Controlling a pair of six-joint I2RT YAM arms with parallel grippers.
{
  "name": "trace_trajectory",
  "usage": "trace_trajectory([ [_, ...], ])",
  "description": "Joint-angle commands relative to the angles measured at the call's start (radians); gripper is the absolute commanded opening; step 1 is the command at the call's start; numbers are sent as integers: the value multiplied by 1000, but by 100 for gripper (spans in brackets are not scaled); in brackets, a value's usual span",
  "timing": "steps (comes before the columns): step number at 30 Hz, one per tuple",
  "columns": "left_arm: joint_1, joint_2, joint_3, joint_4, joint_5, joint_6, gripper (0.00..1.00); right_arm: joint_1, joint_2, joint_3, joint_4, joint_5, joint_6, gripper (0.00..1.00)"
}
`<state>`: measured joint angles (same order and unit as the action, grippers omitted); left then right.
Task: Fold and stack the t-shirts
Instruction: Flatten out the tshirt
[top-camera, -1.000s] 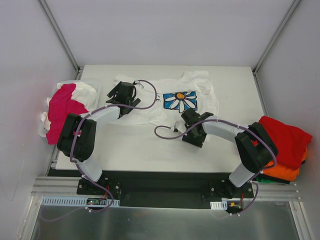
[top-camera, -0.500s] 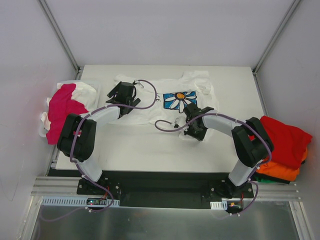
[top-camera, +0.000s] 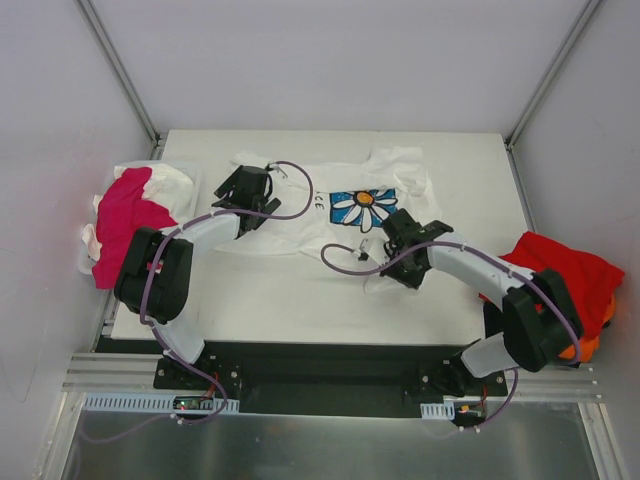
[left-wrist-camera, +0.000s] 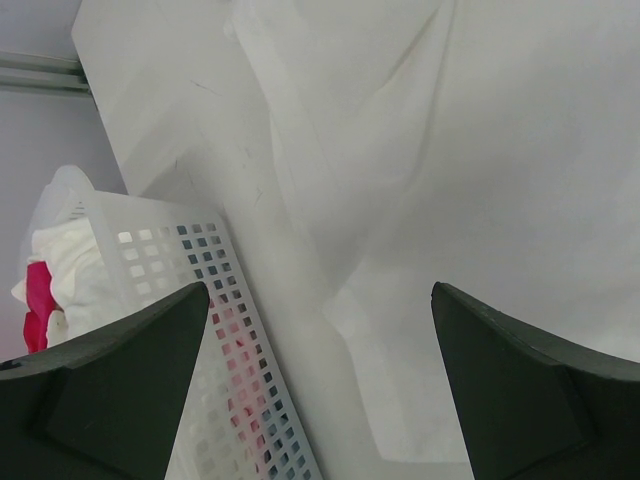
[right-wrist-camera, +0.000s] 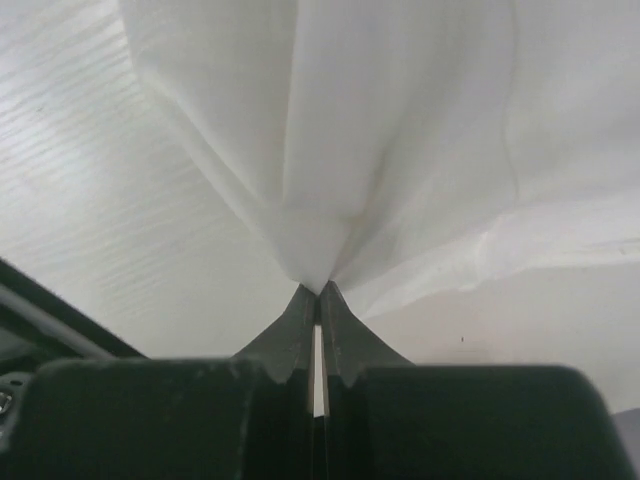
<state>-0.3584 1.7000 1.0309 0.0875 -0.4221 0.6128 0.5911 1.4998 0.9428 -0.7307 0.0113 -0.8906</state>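
The white t-shirt (top-camera: 295, 222) with the blue daisy print (top-camera: 362, 205) lies spread out on the table (top-camera: 250, 300), in the far half and about in the middle, with many wrinkles. The right gripper (right-wrist-camera: 318, 292) is at the near edge of this shirt, just below the daisy. Its two fingers are pressed together on a fold of the white cloth, and in the right wrist view the cloth rises from the fingertips like a small tent, so this edge is lifted a little from the table.

The left gripper (left-wrist-camera: 316, 295) hangs over the left side of the same shirt with its fingers wide apart, and there is nothing between them. Under it the left wrist view shows white cloth and the bare table.

At the left edge of the table stands a white plastic basket (left-wrist-camera: 230, 340). A magenta-pink t-shirt (top-camera: 125, 225) and some white cloth (top-camera: 165, 182) hang out of it. At the right edge, near the right arm, a red t-shirt (top-camera: 565, 275) lies on top of an orange one (top-camera: 585, 345)
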Motion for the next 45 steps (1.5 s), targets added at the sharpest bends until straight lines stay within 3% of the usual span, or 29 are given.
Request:
trace_trajectory([
  [1,-5,-39,-17,0,14,-24,93,10,-131,36,-182,-34,12,1],
  [7,-24,-46,-15,-2,0,-16,93,12,-179,60,-309,-54,-19,4],
  [16,-30,-45,-11,-2,-7,-8,92,6,-156,79,-372,-51,-99,10],
  [31,-36,-22,-12,-2,-1,-13,91,-54,137,336,-345,-17,-168,23],
  [38,-36,-16,-19,-2,2,-13,91,-59,201,295,-291,-25,-165,24],
  [45,-36,-7,-15,-2,5,-19,90,-60,131,219,-288,-42,-151,24],
])
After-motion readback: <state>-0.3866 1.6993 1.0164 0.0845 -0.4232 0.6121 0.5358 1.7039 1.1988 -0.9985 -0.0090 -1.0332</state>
